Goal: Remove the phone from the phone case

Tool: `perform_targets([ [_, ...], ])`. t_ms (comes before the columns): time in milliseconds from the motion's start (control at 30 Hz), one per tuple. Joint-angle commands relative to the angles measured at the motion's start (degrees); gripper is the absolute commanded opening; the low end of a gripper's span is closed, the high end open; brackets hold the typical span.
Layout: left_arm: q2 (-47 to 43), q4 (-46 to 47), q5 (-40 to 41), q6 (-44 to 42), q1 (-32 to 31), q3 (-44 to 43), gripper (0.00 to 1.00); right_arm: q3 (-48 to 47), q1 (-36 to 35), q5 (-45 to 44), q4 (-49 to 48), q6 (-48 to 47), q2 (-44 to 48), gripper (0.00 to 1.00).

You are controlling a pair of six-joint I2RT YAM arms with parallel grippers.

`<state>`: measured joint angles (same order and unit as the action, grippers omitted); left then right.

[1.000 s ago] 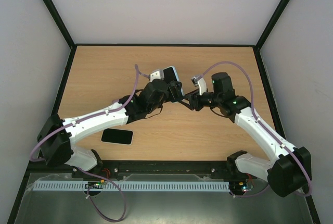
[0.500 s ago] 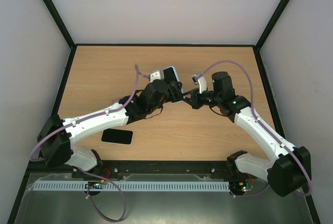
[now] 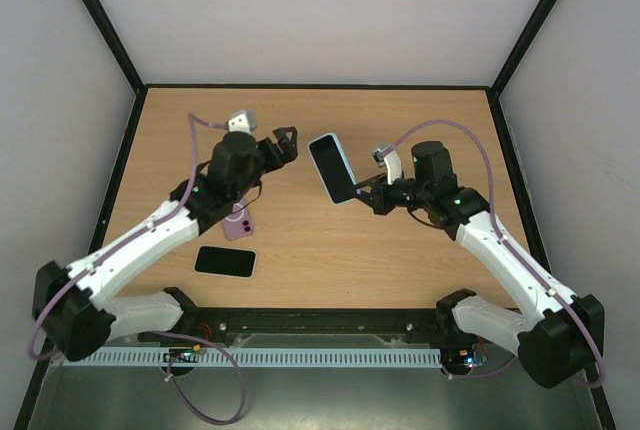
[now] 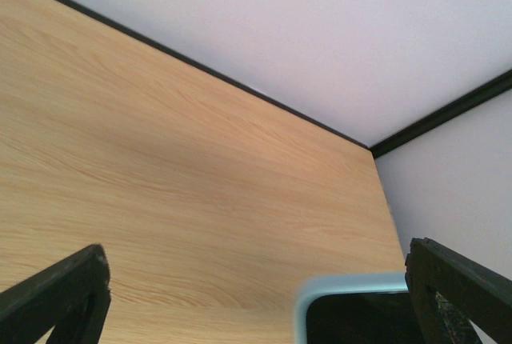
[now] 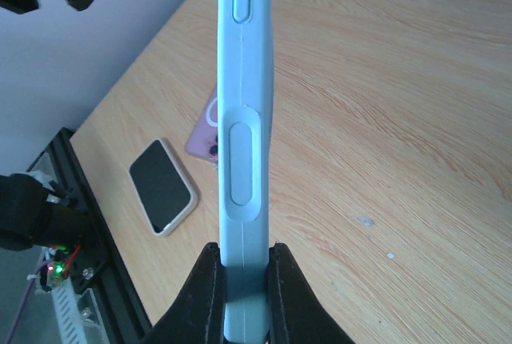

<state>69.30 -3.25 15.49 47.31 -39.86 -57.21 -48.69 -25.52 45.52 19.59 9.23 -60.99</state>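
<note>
My right gripper (image 3: 362, 191) is shut on the lower end of a light blue phone case (image 3: 334, 167) and holds it above the table. The case's dark face points up and left. In the right wrist view the case (image 5: 244, 120) stands edge-on between my fingers (image 5: 210, 292). My left gripper (image 3: 283, 143) is open and empty, a short way left of the case. In the left wrist view its fingers (image 4: 56, 300) stand wide apart, with a corner of the case (image 4: 344, 296) between them. I cannot tell whether a phone sits in the case.
A pink phone (image 3: 238, 222) lies back up on the table under my left arm; it also shows in the right wrist view (image 5: 210, 128). A black-faced phone in a beige case (image 3: 225, 261) lies near the front edge. Black rails border the table.
</note>
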Motion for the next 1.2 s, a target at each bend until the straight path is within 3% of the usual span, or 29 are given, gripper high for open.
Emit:
perform_targets([
  [0, -7.4, 8.1, -13.6, -9.0, 2.0, 8.2, 0.99, -3.0, -0.2, 7.0, -2.5, -0.7, 4.5, 0.02],
  [200, -18.9, 28.3, -29.9, -11.3, 2.4, 21.1, 0.97, -6.7, -0.2, 11.5, 1.2, 2.3, 6.0, 0.02],
  [367, -21.4, 42.1, -31.1, -5.6, 2.1, 27.4, 0.93, -7.0, -0.2, 14.7, 2.4, 0.7, 7.0, 0.02],
  [500, -18.1, 47.0, -33.2, -5.4, 0.3, 27.5, 0.9, -5.6, -0.2, 19.1, 1.2, 1.6, 7.6, 0.02],
  [800, -8.6, 57.6, -39.1, -6.3, -7.4, 24.4, 0.68, -2.8, -0.2, 26.6, -3.7, 5.9, 9.1, 0.02],
  [1167, -10.6, 62.8, -36.8, -5.7, -7.7, 26.5, 0.68, -0.9, -0.2, 29.7, -4.9, 6.6, 10.0, 0.02],
])
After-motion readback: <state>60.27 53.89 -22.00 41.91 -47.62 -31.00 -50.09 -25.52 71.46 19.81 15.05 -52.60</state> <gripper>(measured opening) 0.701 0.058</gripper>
